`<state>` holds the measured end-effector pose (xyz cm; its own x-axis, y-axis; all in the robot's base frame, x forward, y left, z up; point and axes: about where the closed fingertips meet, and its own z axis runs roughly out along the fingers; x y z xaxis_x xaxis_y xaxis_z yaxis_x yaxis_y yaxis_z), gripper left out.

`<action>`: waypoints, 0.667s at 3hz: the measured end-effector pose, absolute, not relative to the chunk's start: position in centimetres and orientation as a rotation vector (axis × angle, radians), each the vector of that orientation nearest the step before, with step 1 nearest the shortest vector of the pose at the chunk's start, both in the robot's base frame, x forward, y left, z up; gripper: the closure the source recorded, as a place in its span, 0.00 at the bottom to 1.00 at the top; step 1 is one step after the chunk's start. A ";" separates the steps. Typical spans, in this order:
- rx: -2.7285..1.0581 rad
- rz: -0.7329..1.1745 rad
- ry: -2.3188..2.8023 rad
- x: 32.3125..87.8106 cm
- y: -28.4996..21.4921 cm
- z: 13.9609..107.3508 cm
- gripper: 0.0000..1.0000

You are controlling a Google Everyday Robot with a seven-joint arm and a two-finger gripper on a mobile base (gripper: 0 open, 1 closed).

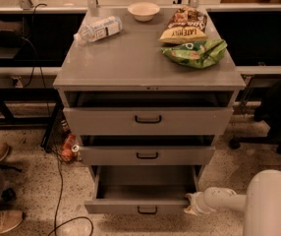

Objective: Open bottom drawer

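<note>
A tan shoe (3, 221) is showing at eight o'clock of the scene. Right of it, orange cans (68, 149) are lying on the floor beside the grey cabinet (130, 63). On the cabinet top, a water bottle (98, 28) is lying on its side at ten o'clock. A pale bowl (143, 11) is sitting at twelve, its contents not readable. A yellow chip bag (183, 27) and a green bag (195, 52) are resting at two o'clock, touching each other.

Below, the top drawer (148, 120) and middle drawer (147, 155) are each standing slightly open. The bottom drawer (140, 205), at six o'clock, is standing furthest out, with only its grey floor showing inside.

The gripper (191, 204) is sitting at four o'clock of that drawer, against its right front corner; whether it is clamping anything I cannot tell.
</note>
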<state>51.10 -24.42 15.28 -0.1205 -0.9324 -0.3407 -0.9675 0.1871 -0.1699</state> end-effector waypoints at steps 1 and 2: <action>-1.789 0.131 2.101 51.1 -24.4 15.6 1.00; -1.785 0.132 2.104 50.8 -24.4 15.6 1.00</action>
<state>50.78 -24.44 15.57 -0.1233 -0.9317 -0.3416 -0.9671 0.1900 -0.1690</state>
